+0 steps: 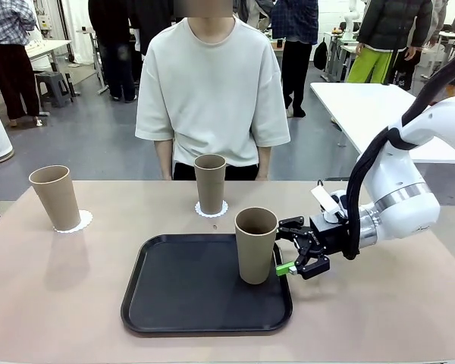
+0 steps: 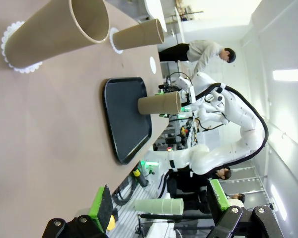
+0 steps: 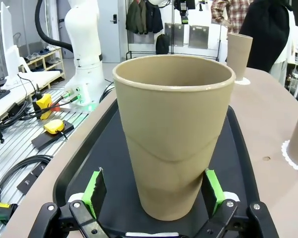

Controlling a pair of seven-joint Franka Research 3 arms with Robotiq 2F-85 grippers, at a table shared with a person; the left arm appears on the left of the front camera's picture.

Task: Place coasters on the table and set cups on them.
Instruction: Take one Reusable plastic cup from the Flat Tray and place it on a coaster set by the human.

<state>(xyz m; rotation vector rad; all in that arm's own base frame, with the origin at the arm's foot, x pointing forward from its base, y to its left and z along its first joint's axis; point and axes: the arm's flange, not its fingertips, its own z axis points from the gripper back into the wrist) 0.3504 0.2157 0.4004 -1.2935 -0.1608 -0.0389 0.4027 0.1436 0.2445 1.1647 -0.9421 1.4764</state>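
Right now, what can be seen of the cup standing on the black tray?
The cup on the tray is a tall tapered tan-brown tumbler, matte, paper-like, no handle, with a rolled rim and a faint seam around its lower body. It stands upright and empty on the right part of the black tray, with no coaster under it. The right gripper is just short of its lower half, jaws open, green pads not yet on either side of it.

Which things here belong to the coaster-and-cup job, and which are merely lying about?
Job:
- cup on the tray, just ahead of the open right pincer fingers
- left cup on its coaster
- middle cup on its coaster
- table

Lying about:
- black tray
- white table behind
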